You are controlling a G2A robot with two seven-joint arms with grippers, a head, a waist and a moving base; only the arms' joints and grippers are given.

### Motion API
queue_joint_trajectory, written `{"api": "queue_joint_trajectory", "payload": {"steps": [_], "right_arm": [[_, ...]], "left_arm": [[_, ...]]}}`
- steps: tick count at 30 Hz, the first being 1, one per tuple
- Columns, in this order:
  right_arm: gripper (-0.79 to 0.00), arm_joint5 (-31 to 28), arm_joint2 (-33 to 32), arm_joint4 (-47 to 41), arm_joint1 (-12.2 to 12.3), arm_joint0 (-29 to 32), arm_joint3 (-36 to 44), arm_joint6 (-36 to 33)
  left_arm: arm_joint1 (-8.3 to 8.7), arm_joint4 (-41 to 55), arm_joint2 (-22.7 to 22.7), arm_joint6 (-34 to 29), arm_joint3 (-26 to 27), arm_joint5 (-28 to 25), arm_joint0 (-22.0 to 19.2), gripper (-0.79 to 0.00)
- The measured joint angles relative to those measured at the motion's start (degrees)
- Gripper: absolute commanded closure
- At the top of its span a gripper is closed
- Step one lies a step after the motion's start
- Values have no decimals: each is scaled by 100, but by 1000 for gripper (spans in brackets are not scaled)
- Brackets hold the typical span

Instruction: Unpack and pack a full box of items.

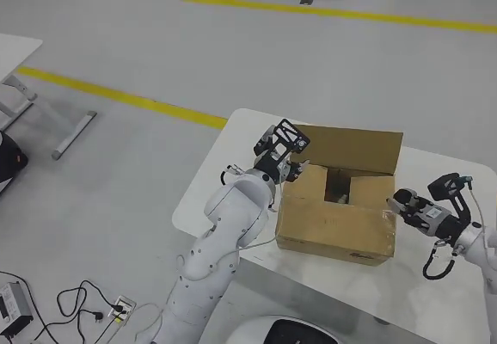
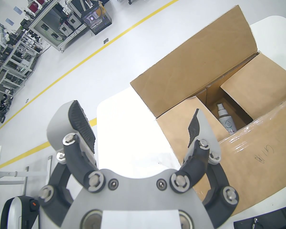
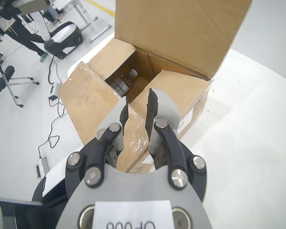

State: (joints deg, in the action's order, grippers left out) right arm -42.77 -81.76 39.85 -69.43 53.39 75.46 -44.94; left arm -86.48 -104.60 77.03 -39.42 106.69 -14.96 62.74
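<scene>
Now, your table (image 1: 360, 297) fills the centre and lower right of the top view, white with rounded corners. On it sits the box (image 1: 339, 228), brown cardboard, right of centre. Its rear flap (image 1: 352, 146) stands up toward the frame's top. The taped near flap (image 1: 334, 236) and both side flaps lie folded in, so only a small opening (image 1: 341, 185) shows in the middle. Your left gripper (image 1: 293, 156) hangs at the box's upper-left corner in the top view. In the left wrist view the left gripper (image 2: 135, 110) has its jaws spread wide and empty, one finger over bare table and the other over the box corner. Your right gripper (image 1: 397, 204) sits at the box's right edge, mid-height in the top view. In the right wrist view the right gripper (image 3: 138, 96) has its jaws only narrowly apart over the near flap's corner, with nothing clamped. Down in the opening, the left wrist view shows a white spray bottle (image 2: 225, 120). The right wrist view shows a labelled bottle (image 3: 126, 80) with a pale cap; you cannot tell whether they are one item.
</scene>
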Motion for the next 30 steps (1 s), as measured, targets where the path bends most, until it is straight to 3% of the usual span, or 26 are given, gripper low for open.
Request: {"api": "queue_joint_trajectory", "payload": {"steps": [9,21,30], "right_arm": [[-419,-362,331,-634,55,-673,-1032,-686],[-416,-516,786,-989,75,-1044,-1722,-713],[-265,-732,914,-1298,160,-1022,-1735,-891]], "left_arm": [[0,0,0,0,0,0,0,-785],[0,0,0,0,0,0,0,-785],[0,0,0,0,0,0,0,-785]]}}
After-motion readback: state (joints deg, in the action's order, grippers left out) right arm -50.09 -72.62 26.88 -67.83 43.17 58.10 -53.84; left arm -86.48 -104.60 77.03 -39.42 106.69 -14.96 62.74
